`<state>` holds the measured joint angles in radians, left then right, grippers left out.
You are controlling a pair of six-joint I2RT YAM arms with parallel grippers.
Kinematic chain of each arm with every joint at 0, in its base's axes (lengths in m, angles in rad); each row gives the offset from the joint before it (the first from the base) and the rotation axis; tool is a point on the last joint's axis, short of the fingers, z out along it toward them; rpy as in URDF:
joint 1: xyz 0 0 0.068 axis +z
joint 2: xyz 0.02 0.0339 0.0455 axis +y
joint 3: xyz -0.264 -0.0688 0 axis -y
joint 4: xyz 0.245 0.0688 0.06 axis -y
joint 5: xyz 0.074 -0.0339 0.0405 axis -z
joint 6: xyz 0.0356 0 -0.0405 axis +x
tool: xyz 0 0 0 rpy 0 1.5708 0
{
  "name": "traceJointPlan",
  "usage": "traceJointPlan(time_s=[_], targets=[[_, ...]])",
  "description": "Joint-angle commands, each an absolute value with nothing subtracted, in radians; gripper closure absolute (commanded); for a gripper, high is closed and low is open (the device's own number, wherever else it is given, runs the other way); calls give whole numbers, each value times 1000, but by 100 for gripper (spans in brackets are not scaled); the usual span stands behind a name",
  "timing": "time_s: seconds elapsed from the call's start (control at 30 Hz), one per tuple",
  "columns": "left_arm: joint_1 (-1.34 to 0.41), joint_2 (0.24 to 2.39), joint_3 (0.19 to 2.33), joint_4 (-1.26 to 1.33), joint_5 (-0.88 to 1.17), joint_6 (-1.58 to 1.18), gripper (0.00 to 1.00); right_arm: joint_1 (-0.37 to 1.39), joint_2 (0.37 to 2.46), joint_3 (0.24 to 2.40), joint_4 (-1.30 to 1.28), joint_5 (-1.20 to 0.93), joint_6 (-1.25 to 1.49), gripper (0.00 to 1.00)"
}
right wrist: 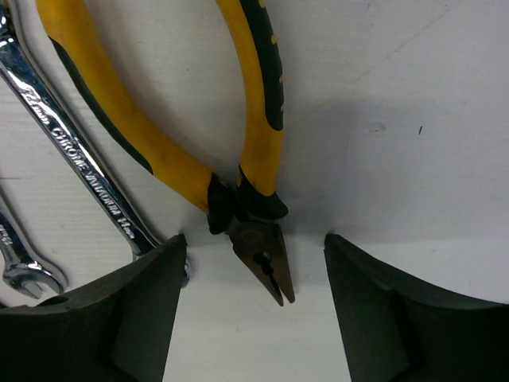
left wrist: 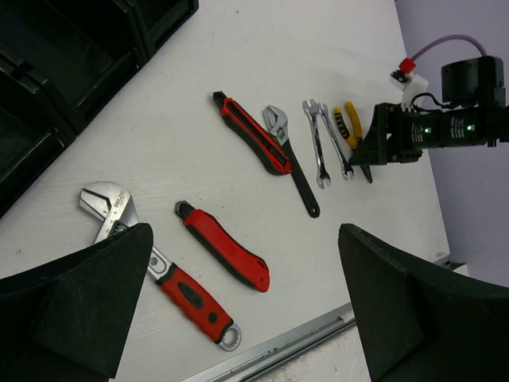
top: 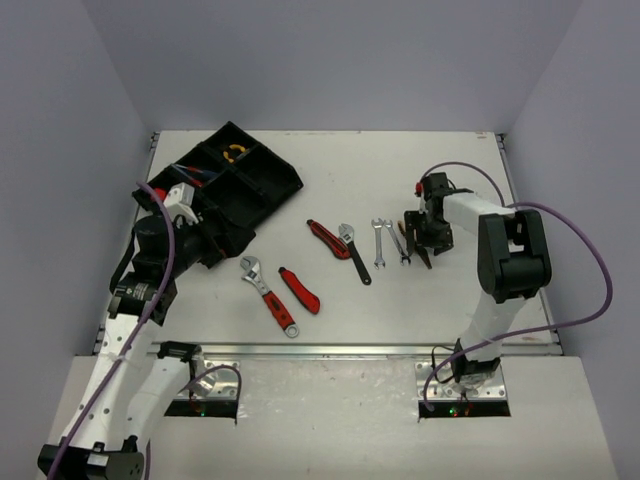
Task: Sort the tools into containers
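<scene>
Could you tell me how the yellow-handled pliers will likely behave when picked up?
The pliers look metal, so probably stiff and heavyish for their size. Their handles are splayed about a pivot, so they may swing shut when squeezed. Lying flat, they seem unlikely to roll.

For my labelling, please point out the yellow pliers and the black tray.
yellow pliers (right wrist: 258,147): right wrist view, on the right handle.
black tray (top: 272,182): top external view, on its right end.

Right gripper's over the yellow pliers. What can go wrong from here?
1. The right gripper straddles the pliers at the tapered nose, handles spread: they may pivot or slip out on closing.
2. One finger sits close beside the silver spanner; it could pinch or drag it along.
</scene>
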<state>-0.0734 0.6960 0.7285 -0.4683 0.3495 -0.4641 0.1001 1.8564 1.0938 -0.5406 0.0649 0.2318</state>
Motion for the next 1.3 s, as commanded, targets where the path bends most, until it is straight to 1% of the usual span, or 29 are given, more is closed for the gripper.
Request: traceJointPlan(time_s=[0.0,0.13,0.23,0.3,0.33,0.37,0.67,1.03,1.13,1.27], targets=[[-75,716,723,-469,379,-409,0,95,1904,1123,-494,48,220,37],[-77,715,719,-464,400,-404,0,95,1926,1122,-481,88,227,65],[-75,716,718,-459,402,-403,0,95,1914,1098,-471,102,236,80],[-75,721,718,-456,408,-405,0,96,1896,1088,-473,98,244,88],[-75,724,718,-455,412,-405,0,99,1883,1081,-470,92,250,96],[-75,727,718,-453,415,-406,0,103,1867,1071,-464,86,258,100],[-75,746,688,-399,462,-450,0,127,1705,943,-371,59,315,100],[-88,822,597,-190,520,-571,0,127,1544,836,-296,12,353,100],[-111,842,571,-127,517,-609,0,127,1520,823,-290,3,358,100],[-190,894,547,-27,473,-664,0,134,1479,803,-276,-45,364,100]])
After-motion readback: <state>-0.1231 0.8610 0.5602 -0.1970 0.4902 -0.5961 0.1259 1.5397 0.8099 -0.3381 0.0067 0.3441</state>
